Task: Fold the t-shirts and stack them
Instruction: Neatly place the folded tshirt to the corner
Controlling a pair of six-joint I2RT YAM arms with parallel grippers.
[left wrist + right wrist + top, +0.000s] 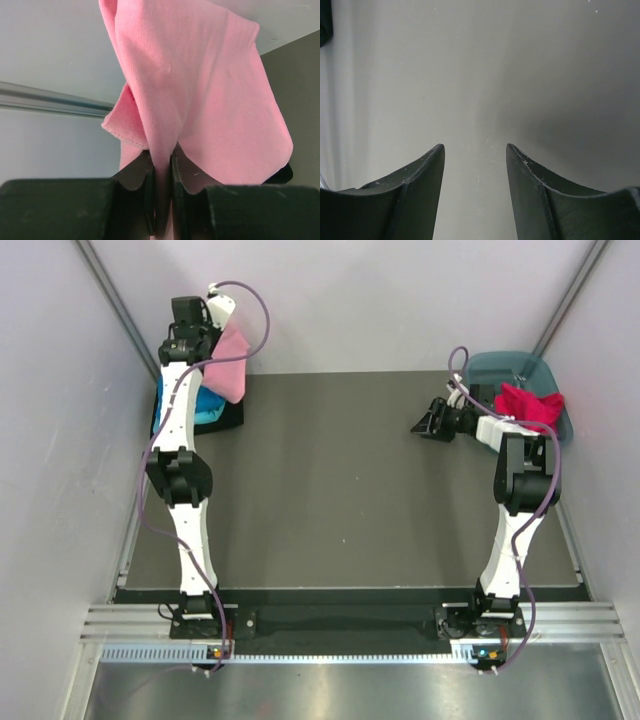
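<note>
Pinching a fold of the pink t-shirt (pixel 200 90), the left gripper (pixel 161 161) is clamped; the right gripper (pixel 475 150) stands apart. Only the top view shows the crimson t-shirt (pixel 530 405).

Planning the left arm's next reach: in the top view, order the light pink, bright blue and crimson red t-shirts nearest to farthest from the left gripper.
1. Light pink t-shirt: pinched in left gripper, back left.
2. Bright blue t-shirt: just beside it, left edge.
3. Crimson red t-shirt: in the blue-grey plastic tub, far right.
</note>
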